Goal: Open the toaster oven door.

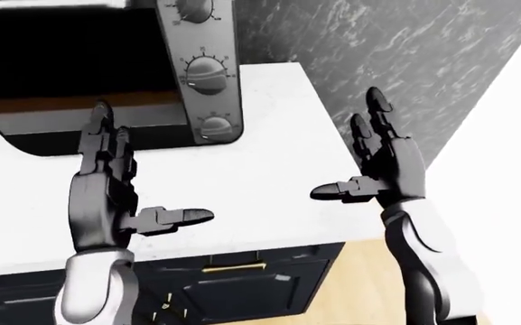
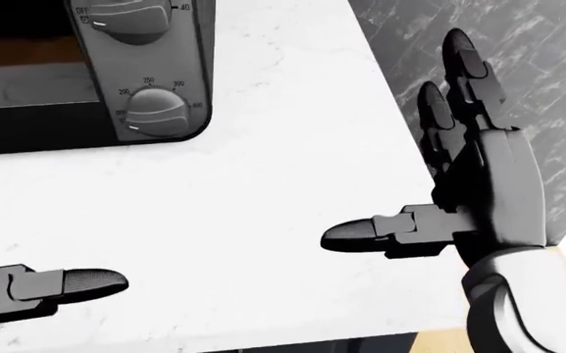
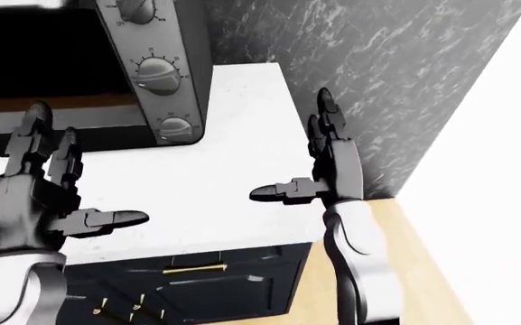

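Observation:
The toaster oven (image 1: 201, 40) stands at the top left of the left-eye view on a white counter (image 1: 269, 169). Its silver control panel carries three dark knobs (image 1: 206, 73). To the left of the panel is the dark cavity, with the door (image 1: 79, 122) closed upright across its front. My left hand (image 1: 120, 179) is open, fingers up, just below the door's bottom edge and not touching it. My right hand (image 1: 373, 159) is open, held over the counter's right end, thumb pointing left. Both hands are empty.
A dark marbled wall (image 1: 386, 54) rises behind the counter on the right. Dark cabinet drawers with brass handles (image 1: 233, 267) sit under the counter. Wooden floor (image 1: 355, 284) shows at lower right. The counter ends just right of my right hand.

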### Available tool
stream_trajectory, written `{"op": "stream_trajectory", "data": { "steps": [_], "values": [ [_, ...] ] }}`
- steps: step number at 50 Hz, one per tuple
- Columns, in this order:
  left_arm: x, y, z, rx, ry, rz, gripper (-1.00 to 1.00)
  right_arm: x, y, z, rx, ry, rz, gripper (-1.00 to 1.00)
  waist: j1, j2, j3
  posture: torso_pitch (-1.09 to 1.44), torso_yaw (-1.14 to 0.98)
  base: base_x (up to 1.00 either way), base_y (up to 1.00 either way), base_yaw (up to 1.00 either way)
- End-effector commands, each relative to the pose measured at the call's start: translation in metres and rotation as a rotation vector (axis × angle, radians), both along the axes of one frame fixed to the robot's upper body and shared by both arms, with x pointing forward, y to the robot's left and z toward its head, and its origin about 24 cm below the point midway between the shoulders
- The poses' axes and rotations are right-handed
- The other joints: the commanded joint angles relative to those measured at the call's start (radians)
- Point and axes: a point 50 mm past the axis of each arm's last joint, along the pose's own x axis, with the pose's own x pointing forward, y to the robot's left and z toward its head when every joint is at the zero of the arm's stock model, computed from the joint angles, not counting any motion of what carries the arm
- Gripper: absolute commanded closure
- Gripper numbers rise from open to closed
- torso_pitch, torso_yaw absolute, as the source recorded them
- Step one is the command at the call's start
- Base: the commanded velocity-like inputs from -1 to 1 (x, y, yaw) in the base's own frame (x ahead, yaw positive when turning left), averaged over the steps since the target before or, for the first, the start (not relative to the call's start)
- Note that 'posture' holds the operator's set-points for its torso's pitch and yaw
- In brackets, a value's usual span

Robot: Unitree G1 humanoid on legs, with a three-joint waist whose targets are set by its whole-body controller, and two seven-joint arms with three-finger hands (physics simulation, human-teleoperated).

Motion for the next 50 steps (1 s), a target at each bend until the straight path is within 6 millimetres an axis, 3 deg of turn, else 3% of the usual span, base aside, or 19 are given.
{"op": "stream_trajectory", "data": {
  "steps": [1, 6, 12, 20, 26, 29, 34, 36, 38, 41, 50],
  "values": [
    [-0.006, -0.002, 0.01, 0.024, -0.081, -0.005, -1.0, -0.004, 0.002, 0.014, 0.001, -0.078, 0.013, -1.0, 0.0, -0.001, -0.016, 0.0, 0.0, 0.0, 0.0, 0.0],
    [-0.009, 0.0, 0.011, 0.052, -0.103, -0.002, -1.0, -0.003, 0.003, 0.013, 0.001, -0.077, 0.014, -1.0, -0.001, 0.003, -0.025, -0.01, 0.0, 0.0, 0.0, 0.0],
    [-0.011, -0.002, 0.015, 0.028, -0.117, -0.023, -1.0, -0.003, 0.003, 0.013, 0.003, -0.076, 0.017, -1.0, -0.002, 0.001, -0.055, -0.07, 0.0, 0.0, 0.0, 0.0],
    [-0.013, -0.004, 0.018, 0.029, -0.123, -0.025, -1.0, -0.003, 0.003, 0.013, 0.014, -0.077, 0.026, -1.0, -0.002, 0.0, -0.111, -0.15, 0.0, 0.0, 0.0, 0.0],
    [-0.013, -0.004, 0.018, 0.031, -0.122, -0.024, -1.0, -0.003, 0.003, 0.011, 0.018, -0.072, 0.029, -1.0, 0.005, 0.003, -0.166, -0.21, 0.0, 0.0, 0.0, 0.04],
    [-0.013, -0.004, 0.018, 0.032, -0.122, -0.023, -1.0, -0.003, 0.004, 0.011, 0.02, -0.071, 0.031, -1.0, 0.015, -0.008, -0.146, -0.24, 0.0, 0.0, 0.0, 0.83],
    [-0.014, -0.005, 0.018, 0.032, -0.123, -0.025, -1.0, -0.004, 0.004, 0.012, 0.023, -0.073, 0.03, -1.0, 0.034, -0.005, -0.16, -0.29, 0.0, 0.0, 0.0, 0.94],
    [-0.013, -0.005, 0.018, 0.033, -0.123, -0.026, -1.0, -0.004, 0.004, 0.013, 0.024, -0.073, 0.036, -1.0, 0.027, -0.002, -0.175, -0.31, 0.0, 0.0, 0.0, 0.25],
    [-0.013, -0.005, 0.018, 0.035, -0.123, -0.026, -1.0, -0.004, 0.004, 0.013, 0.025, -0.076, 0.034, -1.0, 0.04, -0.003, -0.218, -0.33, 0.0, 0.0, 0.0, 0.0],
    [-0.012, -0.005, 0.019, 0.042, -0.123, -0.026, -1.0, -0.004, 0.002, 0.014, 0.023, -0.08, 0.02, -1.0, 0.047, -0.003, -0.248, -0.33, 0.0, 0.0, 0.0, 0.0],
    [-0.013, -0.006, 0.021, 0.047, -0.128, -0.027, -1.0, -0.004, 0.001, 0.014, 0.012, -0.084, 0.01, -1.0, 0.042, 0.002, -0.29, -0.36, 0.0, 0.0, 0.0, 0.0]
  ]
}}
